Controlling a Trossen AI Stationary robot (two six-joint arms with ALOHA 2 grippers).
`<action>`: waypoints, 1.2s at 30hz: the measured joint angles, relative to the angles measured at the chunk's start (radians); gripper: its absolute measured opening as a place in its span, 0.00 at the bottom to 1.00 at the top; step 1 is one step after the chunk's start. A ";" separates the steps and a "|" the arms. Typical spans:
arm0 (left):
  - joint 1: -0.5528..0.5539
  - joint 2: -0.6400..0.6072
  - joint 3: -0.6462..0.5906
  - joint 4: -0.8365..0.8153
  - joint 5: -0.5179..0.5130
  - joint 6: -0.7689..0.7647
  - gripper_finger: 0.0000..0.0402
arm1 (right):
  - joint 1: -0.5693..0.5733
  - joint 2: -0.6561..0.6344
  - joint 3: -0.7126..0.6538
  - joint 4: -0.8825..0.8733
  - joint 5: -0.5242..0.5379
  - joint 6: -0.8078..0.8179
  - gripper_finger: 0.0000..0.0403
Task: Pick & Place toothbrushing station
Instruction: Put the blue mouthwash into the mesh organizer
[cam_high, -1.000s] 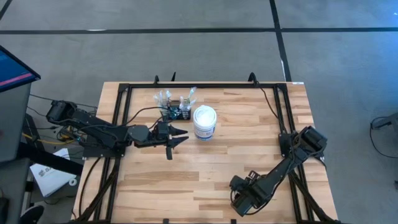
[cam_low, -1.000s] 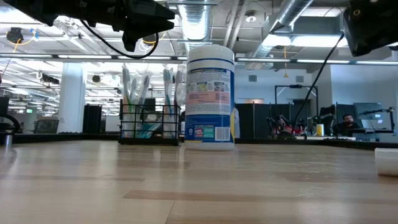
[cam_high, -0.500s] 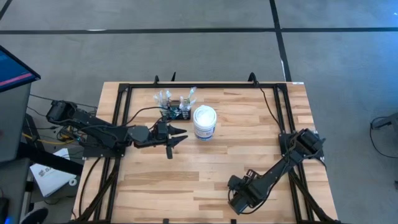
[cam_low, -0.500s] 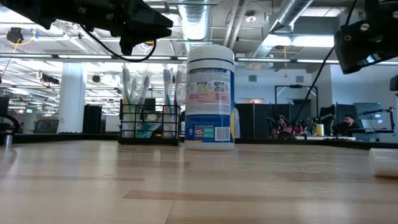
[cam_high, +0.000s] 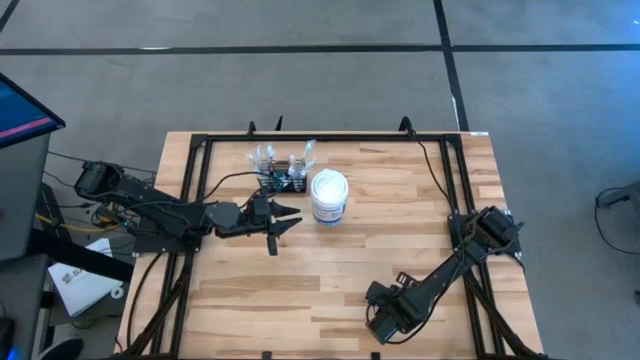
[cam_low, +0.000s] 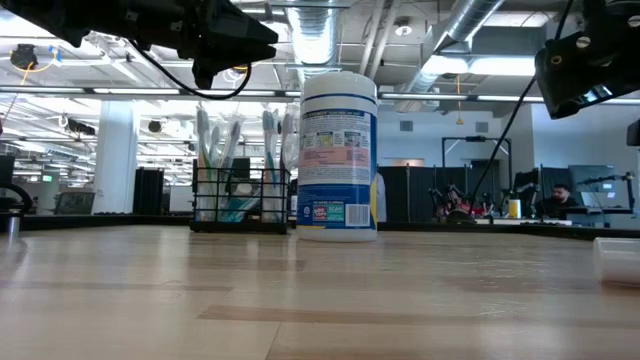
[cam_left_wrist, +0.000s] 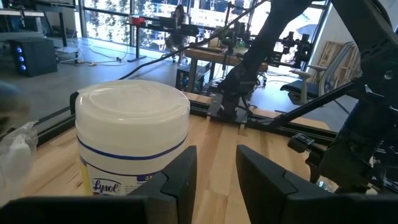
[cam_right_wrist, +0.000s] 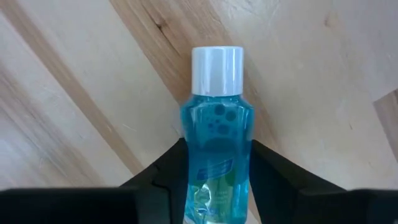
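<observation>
The toothbrushing station (cam_high: 279, 180) stands toward the far edge of the table (cam_high: 330, 290), a low black wire-mesh caddy with toothbrushes (cam_low: 212, 135) sticking up out of it; the round white tub (cam_high: 329, 196) sits just beside it. From the side the station looks light and stiff, thin wire with open gaps; I judge it would not crush, though the tall brushes could tip or rattle if it is tilted, so the rigid top rim or an end wall seems the place to take hold, low and level.

The left end effector (cam_high: 282, 222) hovers near the station and the tub, its fingers (cam_left_wrist: 180, 180) parted with nothing between them; they point past the tub.

The right end effector (cam_high: 385, 318) is down at the near edge of the table, well apart from the station; its fingers (cam_right_wrist: 158, 174) sit on either side of a blue mouthwash bottle (cam_right_wrist: 216, 137) with a white cap, lying on the wood, touching its sides as far as I can see.
</observation>
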 joint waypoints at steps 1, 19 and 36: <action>0.000 0.000 0.000 0.000 0.000 0.000 0.27 | 0.000 0.000 0.000 -0.001 0.000 0.000 0.33; 0.000 0.000 0.000 0.000 0.000 0.000 0.27 | -0.008 0.006 0.113 -0.140 0.178 -0.082 0.26; 0.000 0.000 0.001 0.065 0.167 -0.015 0.27 | -0.060 0.004 0.404 -0.228 0.595 -0.309 0.26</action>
